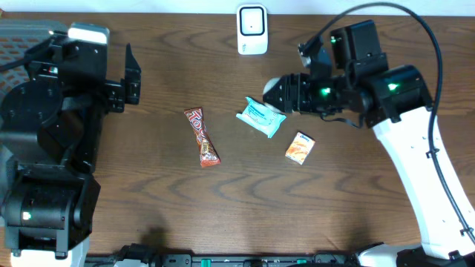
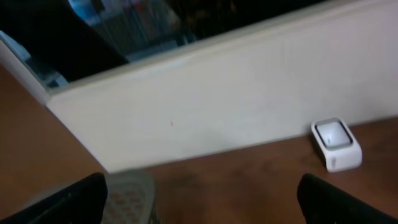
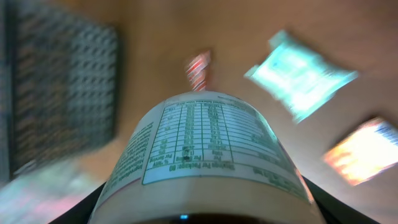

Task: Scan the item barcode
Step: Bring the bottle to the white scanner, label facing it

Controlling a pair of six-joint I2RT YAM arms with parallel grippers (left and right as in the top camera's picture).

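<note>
Brown wood-grain table [image 1: 171, 200] carries three loose packets, all flat. Red-and-brown candy bar [image 1: 202, 137] with twisted ends lies near centre, long axis slightly slanted. Teal snack packet [image 1: 260, 117] lies tilted, further right in overhead view, well apart from bar. Small orange packet [image 1: 300, 147] sits near teal one, lower right of it, not touching. Grey perforated tray [image 1: 18, 33] at table's top-left corner, mostly hidden. White panel [image 2: 236, 106] runs along table edge in left wrist view. Right wrist view blurred; packets' print unreadable.
</note>
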